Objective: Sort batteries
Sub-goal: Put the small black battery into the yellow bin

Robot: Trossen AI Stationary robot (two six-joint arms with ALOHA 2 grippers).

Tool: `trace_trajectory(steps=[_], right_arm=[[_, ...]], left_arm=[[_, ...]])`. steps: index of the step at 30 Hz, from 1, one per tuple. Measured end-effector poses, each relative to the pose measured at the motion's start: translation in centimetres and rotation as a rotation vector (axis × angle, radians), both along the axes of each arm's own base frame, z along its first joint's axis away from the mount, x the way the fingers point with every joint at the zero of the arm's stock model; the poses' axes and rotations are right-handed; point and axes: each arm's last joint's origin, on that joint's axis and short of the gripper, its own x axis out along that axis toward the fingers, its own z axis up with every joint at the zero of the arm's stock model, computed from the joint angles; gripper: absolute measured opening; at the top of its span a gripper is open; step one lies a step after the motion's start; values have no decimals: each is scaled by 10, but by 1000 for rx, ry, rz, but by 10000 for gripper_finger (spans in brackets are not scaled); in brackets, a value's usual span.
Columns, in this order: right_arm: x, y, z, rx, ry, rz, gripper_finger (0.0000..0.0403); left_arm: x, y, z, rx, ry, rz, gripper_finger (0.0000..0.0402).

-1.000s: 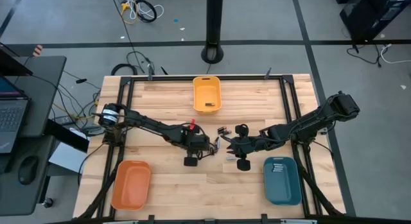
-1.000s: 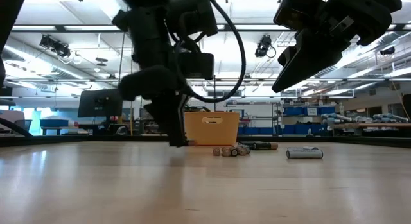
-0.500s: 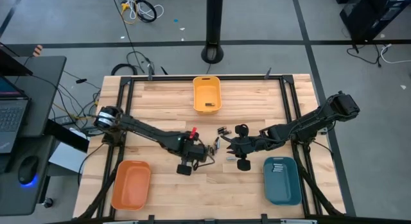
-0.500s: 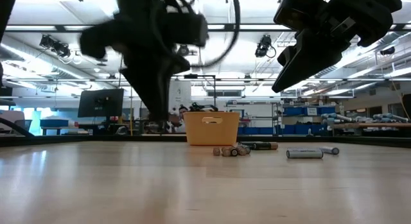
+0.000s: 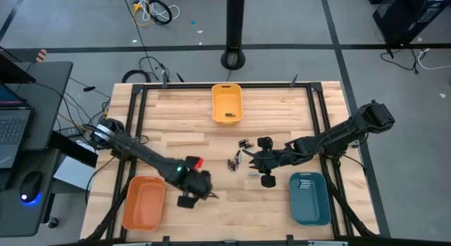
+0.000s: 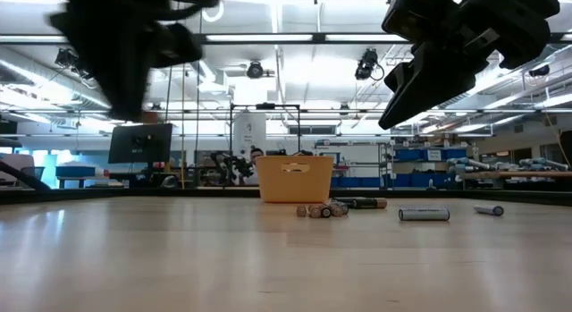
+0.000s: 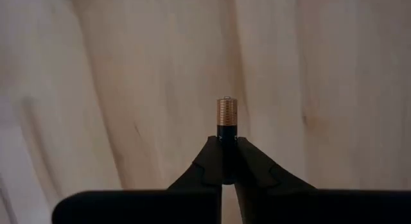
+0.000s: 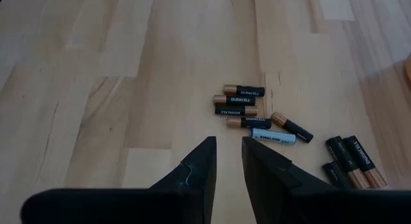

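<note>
I am a two-armed robot sorting batteries on a wooden table (image 5: 183,130). My left gripper (image 7: 226,161) is pinched shut on one battery (image 7: 226,119), black with a copper end, which stands straight out past the fingertips. In the overhead view that gripper (image 5: 199,190) hangs over bare wood just beside the orange bin (image 5: 144,202) at the table's near left corner. My right gripper (image 8: 229,161) waits over the middle of the table, its fingers a narrow gap apart and holding nothing.

The loose batteries (image 5: 238,160) lie in a small scatter at mid-table, between my two grippers. A yellow bin (image 5: 227,103) sits at the far edge with something dark inside, and a teal bin (image 5: 309,197) at the near right.

To do this step well, I judge I should carry the held battery fully over the orange bin's rim, lower it close to the floor of the bin, and only then part my fingers, so it does not bounce out or roll off. The grip is on the black end only, so I should move smoothly.

Readable writing: several black-and-copper batteries (image 8: 243,92) say DURACELL; one pale blue battery (image 8: 273,137) appears to read KIRKLAND.
</note>
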Motion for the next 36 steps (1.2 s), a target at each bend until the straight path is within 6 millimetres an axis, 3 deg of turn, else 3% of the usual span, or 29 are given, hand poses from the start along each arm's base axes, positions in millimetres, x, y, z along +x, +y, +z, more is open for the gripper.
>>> trace_trajectory(steps=[10, 14, 25, 31, 36], right_arm=[[-5, 0, -8, 12, 25, -16, 85], [-6, 0, -9, 11, 28, -13, 87], [-6, 4, -8, 16, 14, -1, 86], [-5, 4, -7, 17, 6, 0, 85], [-5, 4, -7, 17, 3, 1, 86]], left_arm=[[-44, -45, 5, -50, 105, 110, 21], [-61, -55, 13, -73, 118, 165, 21], [-102, -60, 32, -92, 150, 387, 20], [-132, -60, 21, -129, 201, 538, 20], [-144, -56, 4, -196, 193, 628, 19]])
